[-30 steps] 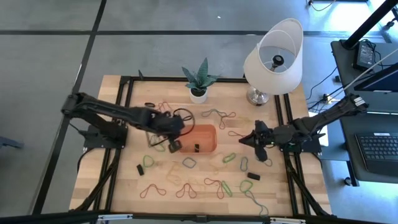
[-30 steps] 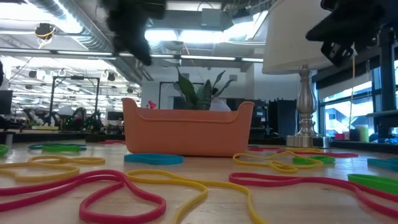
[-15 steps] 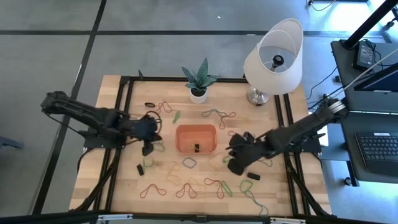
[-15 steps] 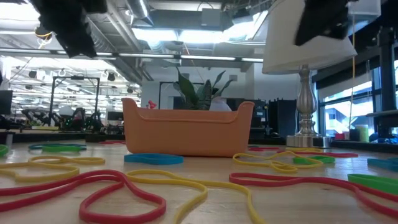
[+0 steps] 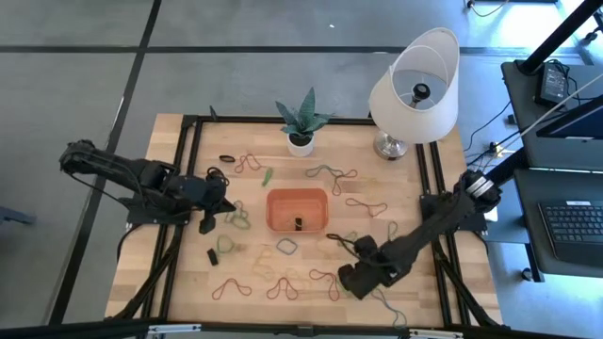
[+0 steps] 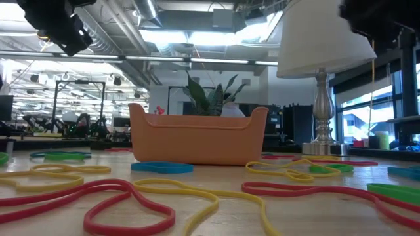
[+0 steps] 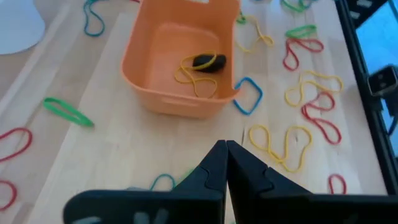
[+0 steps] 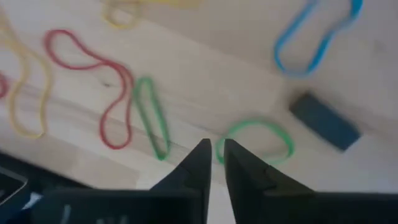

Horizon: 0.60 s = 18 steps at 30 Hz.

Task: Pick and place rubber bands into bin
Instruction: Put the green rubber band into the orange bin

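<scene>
**Right gripper low over crowded bands: risk of a tangled or empty grab**

The orange bin (image 5: 297, 209) sits mid-table and already holds a yellow band and a small dark piece (image 7: 208, 61). Most rubber bands (image 5: 283, 247) lie loose on the wood all around the bin.

The right gripper (image 5: 356, 278) hangs low, on the bin's front-right side, with its fingers parted only a sliver and nothing between them. Just beyond its tips lie a green oval loop (image 8: 258, 140), a long green loop (image 8: 152, 118) and a red band (image 8: 99, 81) touching it. With so narrow a gap, the tips may slide off the flat band, or drag the touching red one along.

The left gripper (image 5: 204, 226) is clenched and empty, to the bin's left; it seems to be waiting.
</scene>
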{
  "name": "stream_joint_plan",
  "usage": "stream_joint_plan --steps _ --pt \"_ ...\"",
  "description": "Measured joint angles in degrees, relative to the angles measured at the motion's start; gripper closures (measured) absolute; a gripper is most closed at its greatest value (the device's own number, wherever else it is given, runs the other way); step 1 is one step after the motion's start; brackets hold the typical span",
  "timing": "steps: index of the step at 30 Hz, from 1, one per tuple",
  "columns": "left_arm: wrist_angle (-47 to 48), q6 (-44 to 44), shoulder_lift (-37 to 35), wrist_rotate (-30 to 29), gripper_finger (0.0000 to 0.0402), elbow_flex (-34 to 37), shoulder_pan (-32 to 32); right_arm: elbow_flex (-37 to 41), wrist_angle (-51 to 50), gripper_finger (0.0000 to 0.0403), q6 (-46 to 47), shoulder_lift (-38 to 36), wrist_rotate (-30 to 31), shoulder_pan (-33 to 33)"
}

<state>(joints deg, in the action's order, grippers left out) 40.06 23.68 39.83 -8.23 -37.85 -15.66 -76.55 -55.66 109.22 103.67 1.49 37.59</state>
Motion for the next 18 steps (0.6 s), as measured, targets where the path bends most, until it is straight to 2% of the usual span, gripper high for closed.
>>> stream_joint_plan --steps 4,8,18 --pt "0.5 -0.9 0.0 0.7 0.0398 0.0 0.0 0.0 -0.5 0.0328 4.6 3.3 -0.1 0.7" --pt "0.6 -0.9 0.0 0.6 0.0398 0.0 0.0 0.0 -0.4 0.0317 6.1 6.1 -3.6 0.4" --pt "1.4 -0.9 0.1 0.9 0.0398 0.0 0.0 0.1 0.9 0.0318 10.7 9.3 -4.2 0.4"
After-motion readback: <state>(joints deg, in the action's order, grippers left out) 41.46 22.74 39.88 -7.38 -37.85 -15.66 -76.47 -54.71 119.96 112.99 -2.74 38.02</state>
